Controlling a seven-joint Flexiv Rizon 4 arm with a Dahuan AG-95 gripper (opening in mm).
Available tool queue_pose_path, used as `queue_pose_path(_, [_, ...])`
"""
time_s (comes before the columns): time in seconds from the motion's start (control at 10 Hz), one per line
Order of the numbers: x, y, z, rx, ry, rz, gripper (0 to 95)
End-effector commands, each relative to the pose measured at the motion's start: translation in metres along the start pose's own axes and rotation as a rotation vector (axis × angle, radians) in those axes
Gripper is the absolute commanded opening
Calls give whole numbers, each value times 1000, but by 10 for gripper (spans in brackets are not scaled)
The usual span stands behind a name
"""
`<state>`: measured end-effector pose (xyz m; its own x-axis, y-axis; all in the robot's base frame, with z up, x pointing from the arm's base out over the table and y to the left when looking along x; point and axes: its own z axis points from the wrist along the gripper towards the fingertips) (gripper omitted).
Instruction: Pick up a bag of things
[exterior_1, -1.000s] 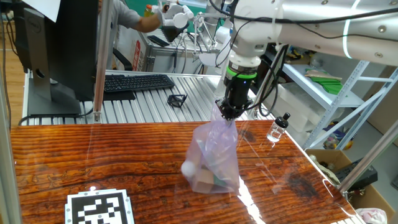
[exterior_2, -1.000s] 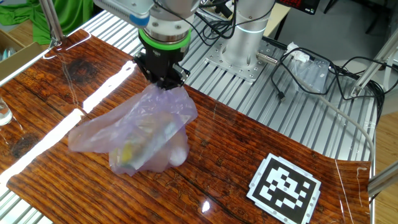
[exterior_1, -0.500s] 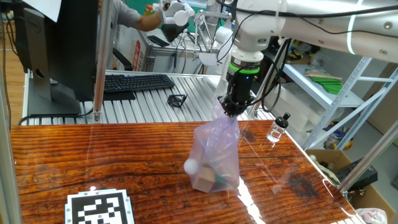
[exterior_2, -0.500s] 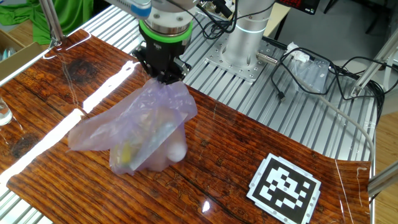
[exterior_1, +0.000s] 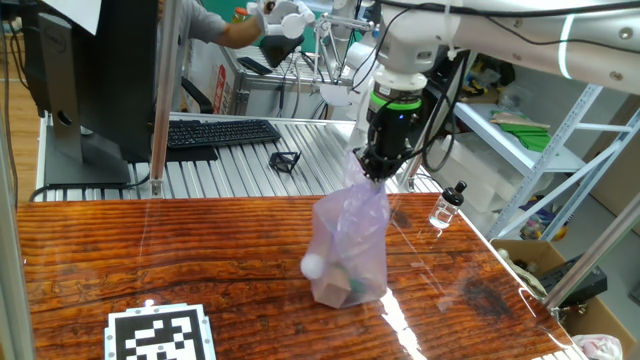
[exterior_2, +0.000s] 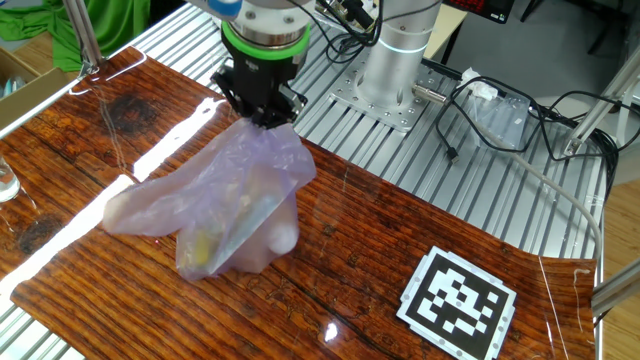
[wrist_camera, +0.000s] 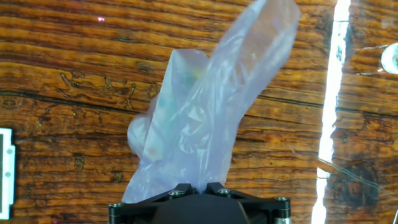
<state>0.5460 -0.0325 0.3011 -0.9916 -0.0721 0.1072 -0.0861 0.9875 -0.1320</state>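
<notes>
The bag of things (exterior_1: 350, 250) is a pale lilac translucent plastic bag with a small white ball (exterior_1: 314, 266) and greenish items showing through. It hangs from my gripper (exterior_1: 377, 170), which is shut on its gathered top. Its bottom still looks to rest on the wooden table (exterior_1: 150, 260). In the other fixed view the bag (exterior_2: 220, 215) spreads below the gripper (exterior_2: 261, 113). In the hand view the bag (wrist_camera: 199, 118) stretches away from the pinched jaws of the gripper (wrist_camera: 199, 186).
An ArUco marker (exterior_1: 160, 335) lies at the table's front; it also shows in the other fixed view (exterior_2: 460, 300). A small bottle (exterior_1: 447, 208) stands at the right edge. A keyboard (exterior_1: 220, 131) and monitor sit behind on the ribbed metal bench.
My gripper has risen a little with the bag's top in it. The bag has stretched taller and narrower.
</notes>
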Motion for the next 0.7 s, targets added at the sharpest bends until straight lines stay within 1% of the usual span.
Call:
queue_pose_path(0.1, [2,-1,-6,-2,3,0,0])
queue_pose_path(0.2, [3,-1,-8,-9,1,-5,0])
queue_pose_path(0.3, [4,-2,-10,-24,-5,-8,0])
queue_pose_path(0.4, [6,-4,-14,-29,-6,-11,0])
queue_pose_path(0.6, [10,-4,-20,-30,-9,-13,0])
queue_pose_path(0.7, [13,-3,-22,-25,-8,-12,0])
